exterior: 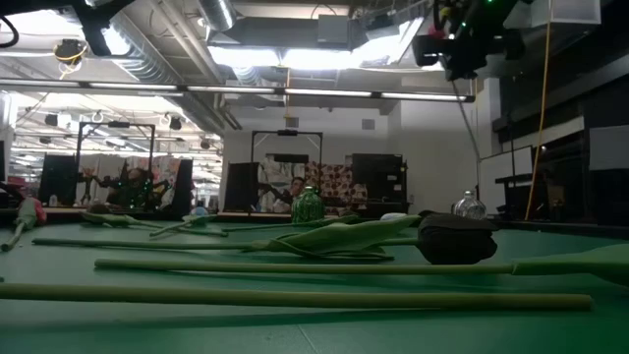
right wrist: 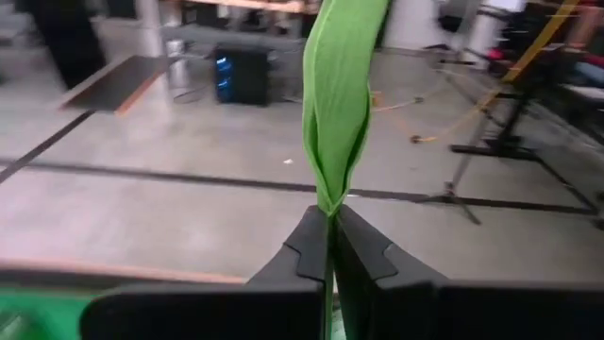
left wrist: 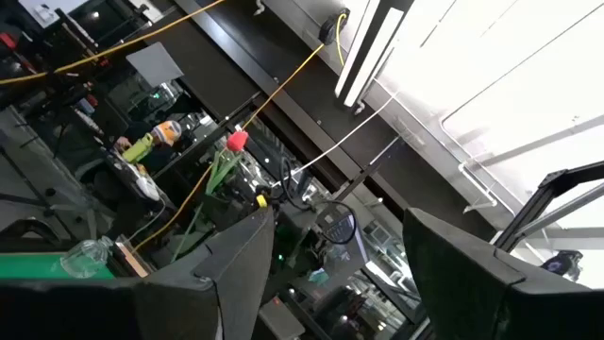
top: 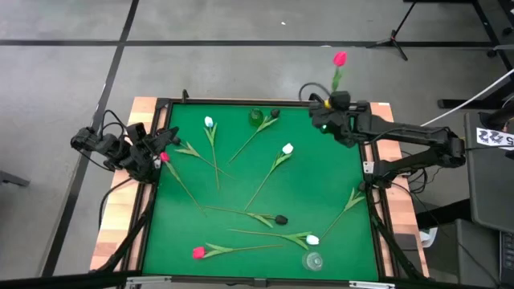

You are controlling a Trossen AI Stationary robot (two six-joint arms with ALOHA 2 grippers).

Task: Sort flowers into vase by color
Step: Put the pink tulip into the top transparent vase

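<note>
My right gripper is raised over the table's far right corner, shut on a red-pink tulip. The tulip also shows far off in the left wrist view. My left gripper is open at the left edge, tilted upward, just beside a red tulip head lying on the green mat. More tulips lie flat on the mat: white, white, white, black, black, red. A green vase stands at the far edge and a clear glass vase at the near edge. My right gripper pinches the tulip's green stem between its two fingers, just below the folded leaf. Leaf and head stick out past the fingertips toward the far side. The flower is lifted clear of the table.
A loose green stem with leaves lies near the right edge. The mat has a raised black frame. In the low view long stems cross the foreground, with the black head right of centre. The room beyond holds stands and cables.
</note>
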